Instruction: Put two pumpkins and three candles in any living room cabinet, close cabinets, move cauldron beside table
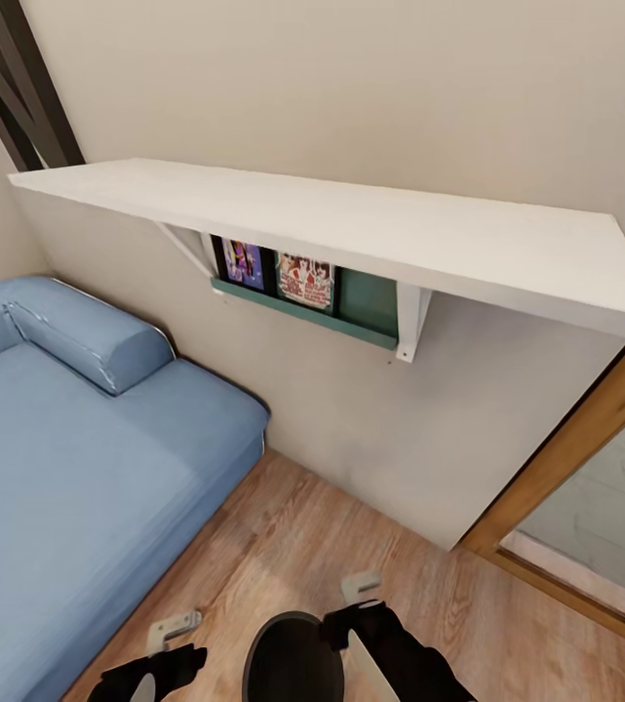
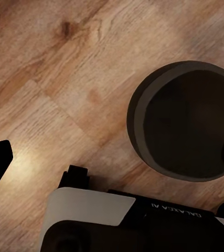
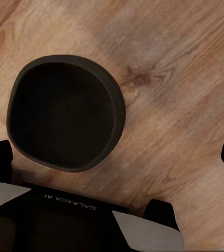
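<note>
While cauldron [image 1: 292,658] sits between both arms above wood floor [image 1: 292,546], near blue sofa [image 1: 68,468], table unseen: placement left. Left gripper [image 2: 114,152] wide; right gripper [image 3: 117,152] wide, empty.

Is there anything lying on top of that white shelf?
No, the white shelf has a bare top; the pictures stand on a green ledge beneath it.

Black cauldron [image 1: 292,659], blue sofa [image 1: 68,468], white shelf [image 1: 351,219]
</note>
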### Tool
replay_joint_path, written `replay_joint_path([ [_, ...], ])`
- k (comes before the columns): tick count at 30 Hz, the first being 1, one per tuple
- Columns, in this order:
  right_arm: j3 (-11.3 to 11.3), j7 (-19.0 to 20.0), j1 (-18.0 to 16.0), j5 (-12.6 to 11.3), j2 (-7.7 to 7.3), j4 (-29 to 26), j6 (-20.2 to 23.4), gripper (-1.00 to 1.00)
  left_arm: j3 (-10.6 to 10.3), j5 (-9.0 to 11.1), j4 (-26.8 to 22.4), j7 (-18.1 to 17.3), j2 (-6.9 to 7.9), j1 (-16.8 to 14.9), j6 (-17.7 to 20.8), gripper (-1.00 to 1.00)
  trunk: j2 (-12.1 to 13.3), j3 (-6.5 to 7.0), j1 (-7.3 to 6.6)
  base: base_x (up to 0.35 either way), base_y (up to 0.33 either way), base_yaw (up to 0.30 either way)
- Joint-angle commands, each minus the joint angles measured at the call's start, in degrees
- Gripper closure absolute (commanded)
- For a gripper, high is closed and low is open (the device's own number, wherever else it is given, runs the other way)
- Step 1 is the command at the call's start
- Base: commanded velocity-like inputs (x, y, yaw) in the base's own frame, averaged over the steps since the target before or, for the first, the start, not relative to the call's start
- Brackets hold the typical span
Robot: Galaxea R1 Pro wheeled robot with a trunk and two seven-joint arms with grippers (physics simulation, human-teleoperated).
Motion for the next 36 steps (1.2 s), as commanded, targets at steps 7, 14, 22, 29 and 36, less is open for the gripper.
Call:
replay_joint_path([
  [7,0.2,-0.5,-0.1,-0.5,-0.04,0.2,0.6,-1.0,-0.6,0.5,0.4,0.5,-0.08,0.0,-0.2,-1.0,-2.9,-1.31,1.55,0.0,0.0,0.0],
  [14,0.2,-0.5,-0.1,-0.5,-0.04,0.4,0.5,-1.0,-0.8,0.4,1.0,0.5,-0.17,0.0,-0.9,-1.0,-5.7,-2.57,3.08,0.0,0.0,0.0],
  [22,0.2,-0.5,-0.1,-0.5,-0.09,0.5,0.2,-1.0,-0.9,0.4,1.5,0.5,-0.27,-0.5,-1.5,-1.0,-8.9,-4.01,4.84,0.0,0.0,0.0],
  [29,0.2,-0.5,0.0,-0.4,-0.12,0.6,0.2,-1.0,-0.9,0.4,6.9,0.5,-0.28,-3.1,-3.7,-1.0,-11.7,-5.26,6.38,0.0,0.0,0.0],
  [36,0.2,-0.5,0.0,-0.4,-0.13,0.6,0.2,-1.0,-1.5,0.4,7.9,0.5,-0.28,-3.6,-4.8,-1.0,-14.5,-6.52,7.92,0.0,0.0,0.0],
])
